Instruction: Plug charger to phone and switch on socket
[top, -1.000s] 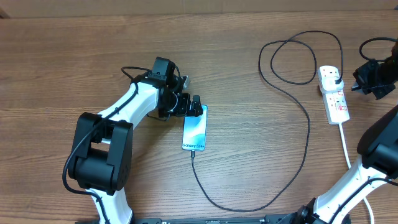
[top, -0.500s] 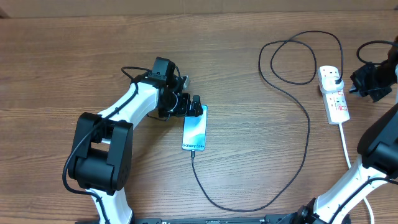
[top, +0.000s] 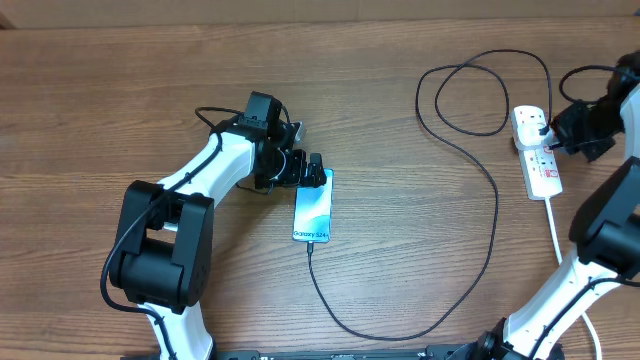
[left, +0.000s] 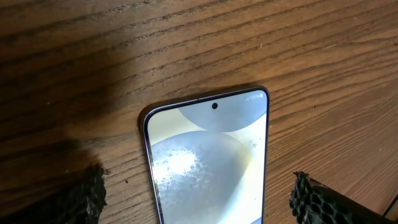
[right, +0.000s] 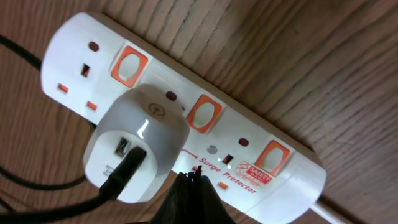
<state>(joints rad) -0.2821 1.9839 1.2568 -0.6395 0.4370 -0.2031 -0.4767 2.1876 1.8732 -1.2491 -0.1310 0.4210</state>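
1. Slim rectangular smartphone (top: 313, 206) with a blue-teal screen: you are seeing it lying flat on the brown wooden counter (top: 120, 80).
2. Left end effector (top: 316, 168): it is standing at the phone's top edge, fingers spread wide, gripping nothing.
3. Long thin black charger cable (top: 495, 215): it is running from the phone's bottom edge and looping far right of the phone.
4. White elongated power strip (top: 537, 152): it is lying well right of the phone, carrying a white adapter (right: 137, 149).
5. Right end effector (right: 191, 186): pinched shut and empty, it is pointing at the strip's face beside that adapter.
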